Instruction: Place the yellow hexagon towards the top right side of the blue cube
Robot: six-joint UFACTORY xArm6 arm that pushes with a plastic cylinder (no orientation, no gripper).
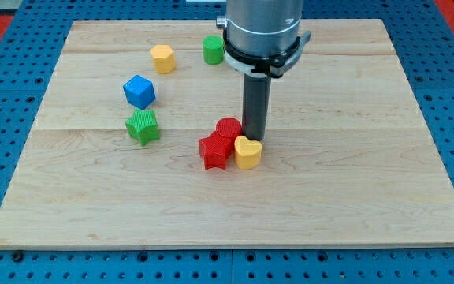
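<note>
- My tip (255, 140) stands on the wooden board (353, 189) well to the lower right of the blue cube (139, 91), touching or all but touching the top edge of a yellow heart-shaped block (247, 152) — the rod ends in a plain point, so there is nothing on it to open or clamp.
- The yellow hexagon (162, 58) lies above and a little to the right of the blue cube, close by but apart from it.
- By my reading it already sits roughly where the task wants it; at most a short nudge further right of the cube is left.
- My tip is nowhere near the hexagon, so any such nudge has not begun.
- Beside the heart, on the cube's side of it, are a red cylinder (228, 128) and a red star-shaped block (214, 151), the three bunched together.
- A green star-shaped block (143, 126) rests just below the blue cube.
- A green cylinder (213, 49) stands to the right of the hexagon — the one thing that could crowd a push that way.
</note>
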